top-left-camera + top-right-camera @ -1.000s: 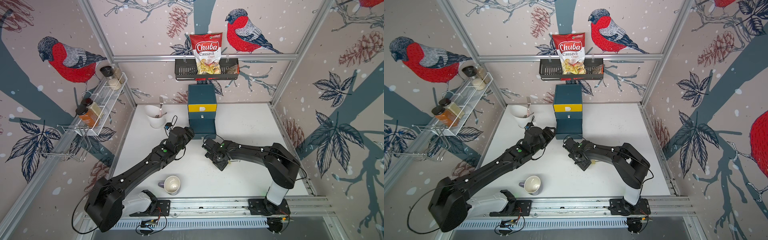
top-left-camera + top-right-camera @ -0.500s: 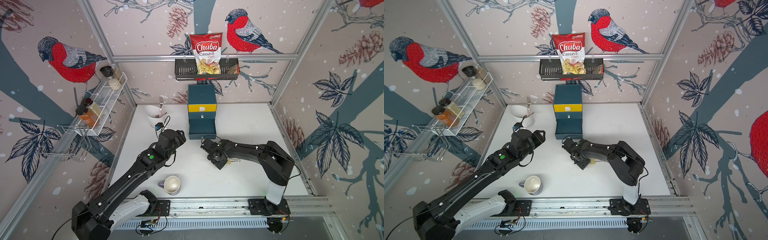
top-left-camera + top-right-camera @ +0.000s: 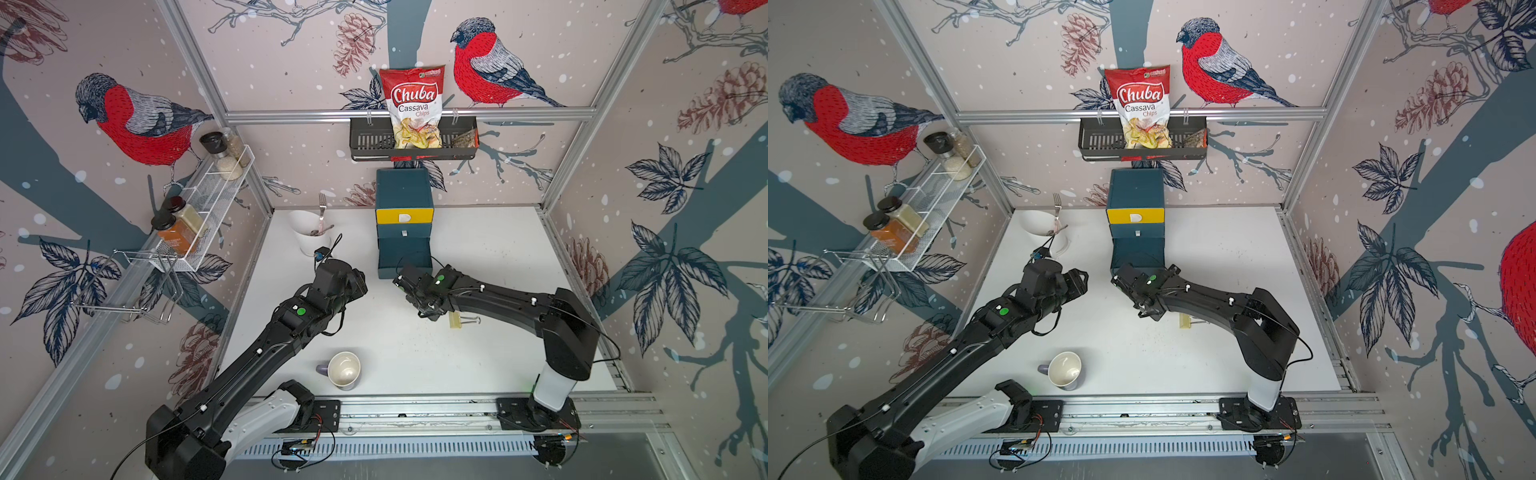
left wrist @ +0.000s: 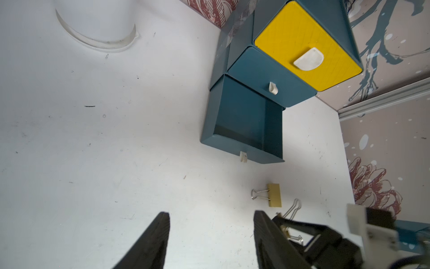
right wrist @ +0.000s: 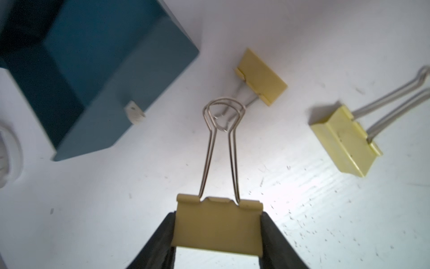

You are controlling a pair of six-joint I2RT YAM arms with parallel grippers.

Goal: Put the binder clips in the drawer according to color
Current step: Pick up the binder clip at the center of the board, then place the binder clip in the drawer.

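Right gripper (image 5: 218, 216) pinches a yellow clip (image 5: 218, 233) by its body, just before the open bottom drawer (image 4: 223, 141) at the table's (image 3: 498, 257) rear edge. A second clip (image 5: 261, 75) and third clip (image 5: 346, 142) lie beside it. Left gripper (image 4: 210, 215) is spread and holds nothing. Open surface lies toward the right edge.

Bullfinch wallpaper walls (image 3: 291, 62), aluminium frame rails (image 3: 291, 117), scuffed white tabletop (image 3: 498, 257)

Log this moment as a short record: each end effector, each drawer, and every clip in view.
right end effector: shut on a yellow binder clip, wire handles pointing away
left end effector: open, empty, over the table
bottom drawer: pulled out, no clips seen inside
middle drawer: shut
yellow top drawer: shut
loose clip A: yellow, on the table near the bottom drawer
loose clip B: yellow, on the table, apart from A
pink or blue clips: none in view
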